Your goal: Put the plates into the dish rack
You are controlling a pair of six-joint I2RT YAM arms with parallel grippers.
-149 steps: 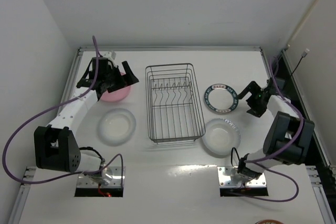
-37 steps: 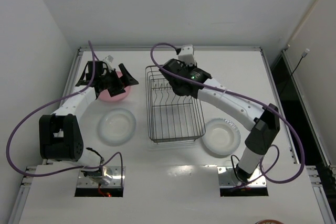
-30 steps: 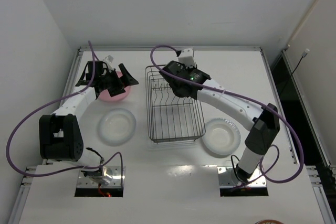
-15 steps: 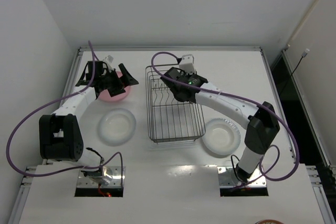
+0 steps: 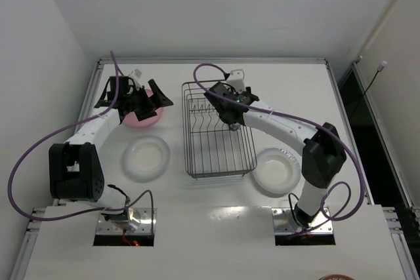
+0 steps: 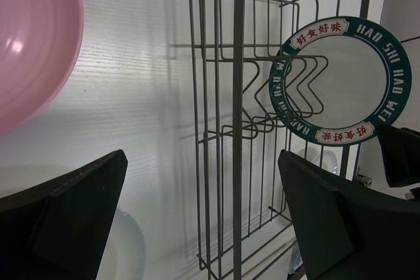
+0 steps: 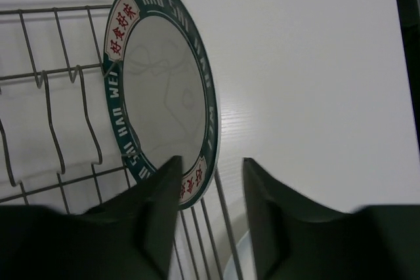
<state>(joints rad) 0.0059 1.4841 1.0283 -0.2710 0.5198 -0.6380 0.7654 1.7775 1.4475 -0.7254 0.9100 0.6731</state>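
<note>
While the right gripper [image 7: 211, 165] fingers [image 7: 157, 208] stand parted astride the patterned plate [image 7: 164, 90], not pinching, it sits on edge among the rack [image 6: 236, 129] prongs. Judged: first plate seated. Next: withdraw without tipping it. Left gripper [image 6: 202, 162] spread wide, empty, near the pink plate [image 6: 33, 44].

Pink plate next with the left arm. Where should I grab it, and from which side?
Take the pink plate by its raised rim, from above, one jaw inside the dish and one outside. It lies flat on the table, so only that upturned edge offers a pinch. The open left gripper hangs over it.
</note>
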